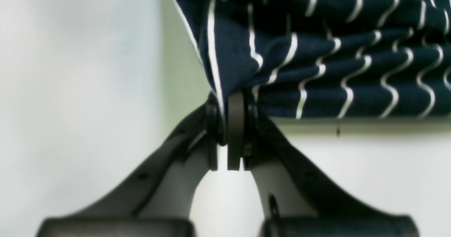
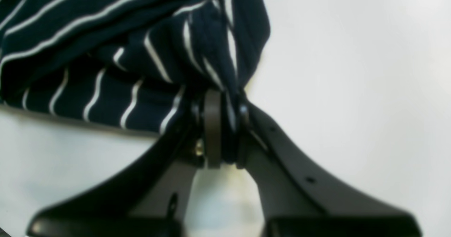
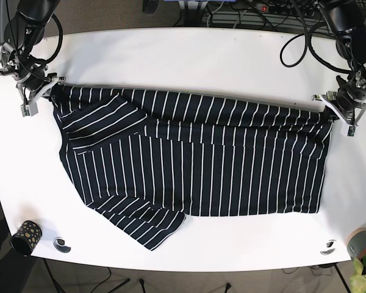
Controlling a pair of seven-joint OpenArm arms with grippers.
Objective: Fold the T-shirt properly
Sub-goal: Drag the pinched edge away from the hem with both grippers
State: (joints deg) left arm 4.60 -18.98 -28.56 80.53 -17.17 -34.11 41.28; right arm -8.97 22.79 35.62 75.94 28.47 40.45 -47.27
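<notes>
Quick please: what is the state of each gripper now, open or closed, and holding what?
Left gripper: closed, pinching a corner of the striped T-shirt.
Right gripper: closed, pinching the opposite corner of the same T-shirt.
</notes>
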